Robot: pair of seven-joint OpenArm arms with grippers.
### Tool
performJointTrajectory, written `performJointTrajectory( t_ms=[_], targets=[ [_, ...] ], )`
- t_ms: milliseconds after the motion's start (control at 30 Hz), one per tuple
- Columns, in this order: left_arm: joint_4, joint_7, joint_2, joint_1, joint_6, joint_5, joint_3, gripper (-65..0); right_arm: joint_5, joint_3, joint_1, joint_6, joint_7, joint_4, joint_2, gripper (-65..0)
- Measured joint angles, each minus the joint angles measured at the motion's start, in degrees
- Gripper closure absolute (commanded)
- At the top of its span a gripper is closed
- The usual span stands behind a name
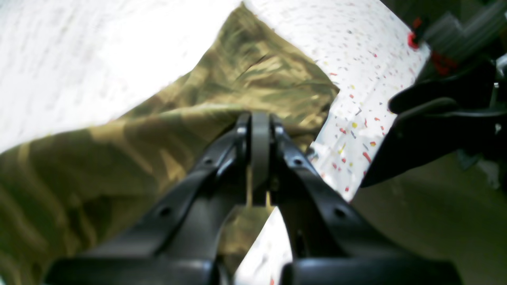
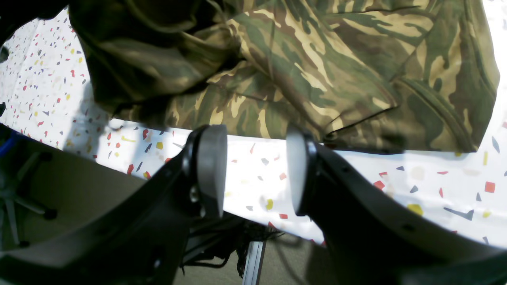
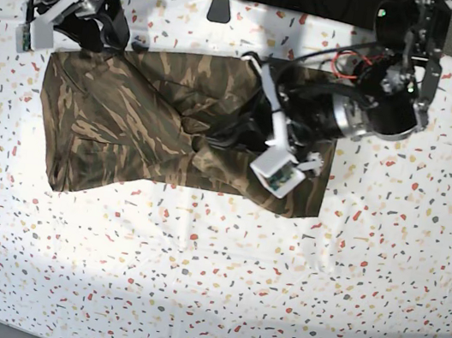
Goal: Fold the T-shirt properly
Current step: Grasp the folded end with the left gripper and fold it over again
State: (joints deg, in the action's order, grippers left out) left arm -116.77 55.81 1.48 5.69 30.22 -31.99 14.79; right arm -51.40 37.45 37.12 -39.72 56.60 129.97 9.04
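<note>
The camouflage T-shirt (image 3: pixel 119 134) lies crumpled and partly folded on the far left half of the white speckled table (image 3: pixel 274 298). My left gripper (image 3: pixel 234 131) reaches over the shirt's middle. In the left wrist view it (image 1: pixel 259 130) is shut, pinching a raised fold of the T-shirt (image 1: pixel 253 71). My right gripper (image 3: pixel 115 29) is at the shirt's far left corner near the table's back edge. In the right wrist view it (image 2: pixel 253 170) is open and empty, just short of the T-shirt's edge (image 2: pixel 317 59).
The table's back edge and the floor beyond it show in the right wrist view (image 2: pixel 79 190). The other arm (image 1: pixel 435 118) shows dark at the right of the left wrist view. A black mount (image 3: pixel 222 8) and cables sit at the table's back edge.
</note>
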Motion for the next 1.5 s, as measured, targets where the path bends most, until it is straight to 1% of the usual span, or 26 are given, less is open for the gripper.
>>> performJointTrajectory(
  t_ms=[33,133,200,333,367,433,467,500,533,600,633,667,767,800,867,900,967,1033,1133,1200,1267,1333,1367,1400,1433,1500],
  targets=[
    [0.35,-0.59,-0.70,-0.70,-1.75,2.08,1.90,0.0,-0.02,0.00,-0.33,0.00,0.09,0.00,0.00,-25.4],
    [2.84,-2.14,-2.43,-2.80,-4.66,7.10,5.60,0.0,-0.42,0.00,-1.29,-0.02,0.13,0.00,0.00,-25.4],
    [5.18,-2.84,-3.39,-3.85,-4.59,9.29,7.06,0.0,-0.42,0.00,-1.79,0.00,0.46,0.00,0.00,-25.4],
    [10.16,-4.09,-4.90,-5.40,-4.31,9.33,8.63,0.0,-1.20,0.00,-2.71,0.00,1.22,0.00,0.00,-25.4],
    [11.21,-4.92,-5.05,-5.70,-4.37,9.31,8.57,-4.7,-1.77,0.00,-2.99,0.00,1.57,0.00,0.00,-25.4],
    [12.70,-6.25,-5.16,-5.86,-4.37,9.46,8.52,-16.8,-3.23,0.00,-3.63,0.00,2.05,0.00,0.00,-25.4],
    [13.00,-7.45,-5.16,-5.77,-4.39,9.49,8.52,-21.3,-3.26,0.00,-3.96,0.00,2.14,0.00,0.00,-25.4],
    [13.05,-8.31,-5.14,-5.70,-4.37,9.40,8.52,-24.1,-3.26,0.00,-4.33,-0.02,2.29,0.00,0.00,-25.4],
    [13.05,-9.66,-5.16,-5.73,-4.39,9.27,8.52,-25.3,-3.23,0.00,-4.61,0.00,2.38,0.00,0.00,-25.4],
    [13.05,-10.73,-5.20,-6.08,-4.37,8.87,8.52,-25.6,-3.26,0.00,-5.25,0.00,2.43,0.00,0.00,-25.4],
    [12.85,-10.58,-5.18,-6.19,-4.39,8.41,8.52,-25.6,-3.23,0.00,-5.55,0.00,2.45,0.00,0.00,-25.4],
    [12.35,-9.03,-5.18,-6.47,-4.39,7.82,8.52,-25.6,-3.21,0.00,-5.86,0.00,2.51,0.00,0.00,-25.4],
    [8.85,-1.29,-5.14,-7.72,-4.39,7.67,8.52,-25.6,-3.39,0.00,-6.80,-0.02,2.95,0.00,-0.02,-25.4],
    [7.45,0.44,-5.07,-8.17,-4.37,7.78,8.52,-25.6,-3.41,0.00,-6.82,0.00,2.89,0.00,0.00,-25.4],
    [5.88,-0.50,-4.50,-9.05,-4.28,10.32,8.52,-25.6,-3.39,0.00,-7.04,0.00,2.97,0.00,0.00,-25.4],
    [5.77,-2.34,-3.98,-9.16,-3.76,13.73,8.52,-25.6,-3.43,0.00,-6.97,0.00,3.10,0.00,0.00,-25.4],
    [6.25,-6.88,-2.71,-8.81,-4.28,21.55,8.52,-25.6,-3.41,0.00,-6.99,0.00,3.13,0.00,0.00,-25.4],
    [8.13,-10.51,-0.92,-8.70,-4.22,25.38,8.46,-25.6,-3.41,0.00,-6.97,-0.02,3.10,0.00,0.00,-25.4],
    [12.22,-15.43,0.44,-8.70,-4.31,25.97,8.48,-25.6,-3.43,0.00,-6.99,0.00,3.10,0.00,-0.02,-25.4],
    [16.17,-19.50,0.66,-8.72,-4.33,25.73,8.50,-25.6,-3.41,0.00,-6.97,-0.02,3.10,0.00,0.00,-25.4],
    [20.74,-21.97,0.70,-8.72,-4.31,25.55,8.57,-25.6,-3.41,0.02,-6.97,0.00,3.10,0.00,0.00,-25.4],
    [25.70,-23.61,0.76,-8.70,-2.58,26.03,8.57,-25.6,-3.43,0.00,-6.99,0.00,3.10,0.00,0.00,-25.4],
    [28.39,-25.55,0.90,-8.70,-0.63,26.43,8.55,-25.6,-3.43,0.00,-6.99,0.00,3.08,0.00,-0.02,-25.4],
    [31.08,-28.46,0.96,-8.70,0.90,27.76,8.52,-25.6,-3.43,0.00,-6.97,0.00,3.10,0.00,-0.02,-25.4],
    [33.68,-32.37,0.90,-8.70,1.70,30.21,8.57,-25.6,-3.41,0.02,-6.99,0.00,3.08,0.00,0.00,-25.4],
    [38.25,-39.39,0.74,-8.72,1.75,33.70,8.61,-25.6,-3.41,0.00,-6.97,0.00,3.02,0.00,0.00,-25.4]
  ],
)
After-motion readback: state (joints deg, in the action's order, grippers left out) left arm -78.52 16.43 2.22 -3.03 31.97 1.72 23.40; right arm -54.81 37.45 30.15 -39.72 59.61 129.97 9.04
